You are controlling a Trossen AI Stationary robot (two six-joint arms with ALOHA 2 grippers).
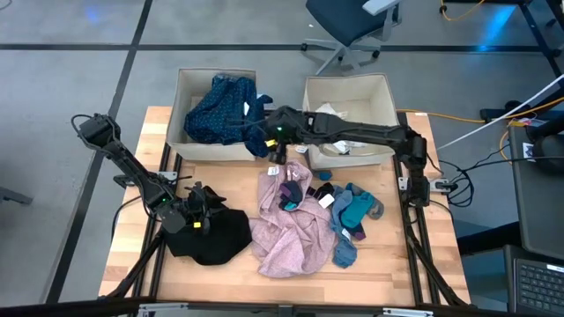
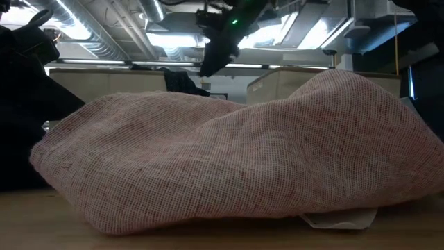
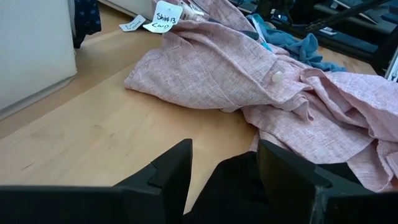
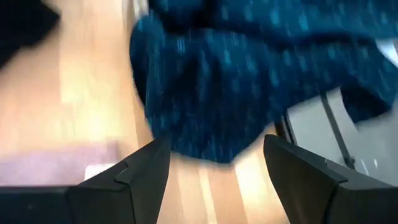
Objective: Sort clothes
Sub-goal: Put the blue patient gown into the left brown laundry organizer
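Crumpled pink shirt (image 1: pixel 291 231) lies mid-table between black garment (image 1: pixel 214 238) and teal socks (image 1: pixel 354 210); navy dotted piece (image 1: pixel 222 110) fills a bin.

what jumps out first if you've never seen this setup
The crumpled pink shirt sprawls mid-table, with teal socks to its right and a black garment to its left under the open left gripper. Behind, the right gripper, open, reaches over a navy dotted piece spilling from the left bin.
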